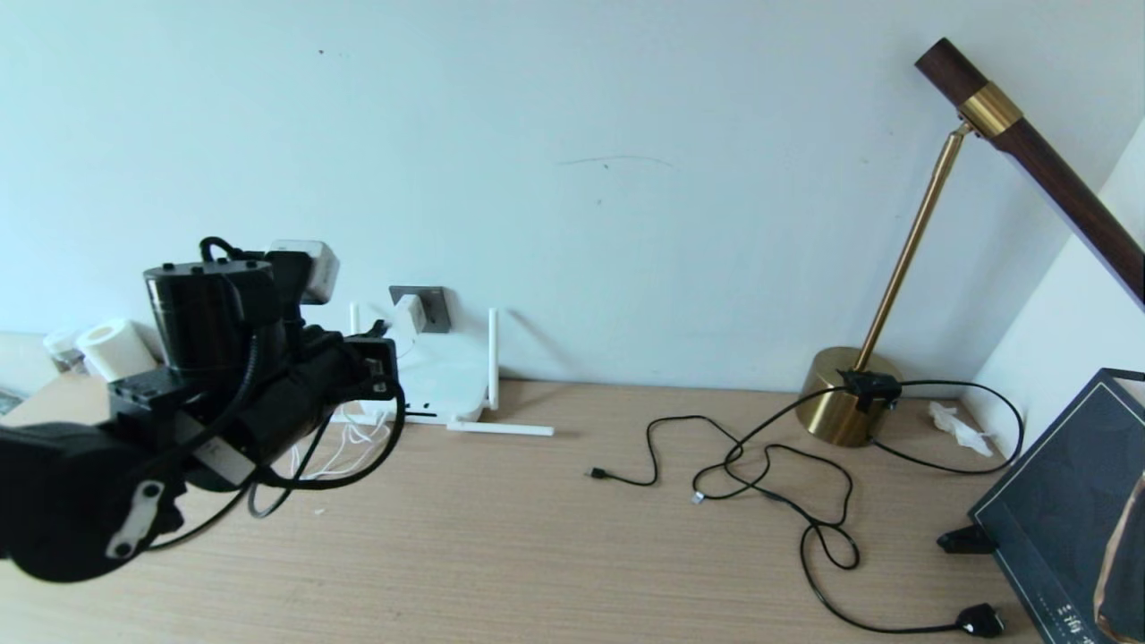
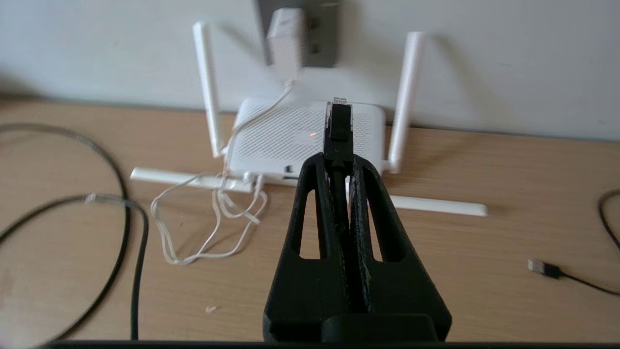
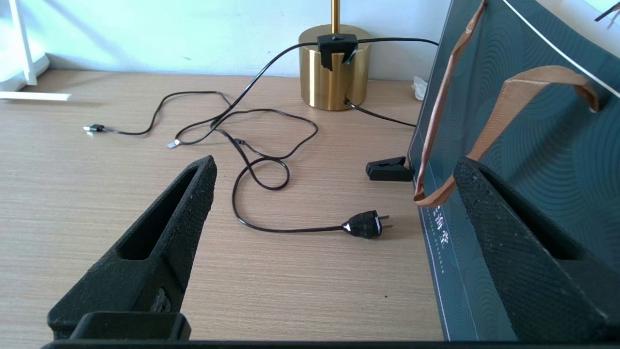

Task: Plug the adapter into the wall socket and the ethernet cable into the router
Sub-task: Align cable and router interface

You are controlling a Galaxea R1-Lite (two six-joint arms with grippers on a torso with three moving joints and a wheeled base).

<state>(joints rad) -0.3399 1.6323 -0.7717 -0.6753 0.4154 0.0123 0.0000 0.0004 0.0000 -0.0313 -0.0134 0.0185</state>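
The left claw is clamped on the ethernet cable just behind its plug, hovering before the router on the surface. The adapter sits in the wall socket. The right claw gapes wide, empty.

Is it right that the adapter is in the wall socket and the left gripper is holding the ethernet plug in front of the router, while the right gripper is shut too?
Not quite. The right gripper is open, its jaws spread wide over the desk, as the right wrist view shows. The rest holds: the adapter sits in the wall socket, and the left gripper is shut on the ethernet cable plug before the router.
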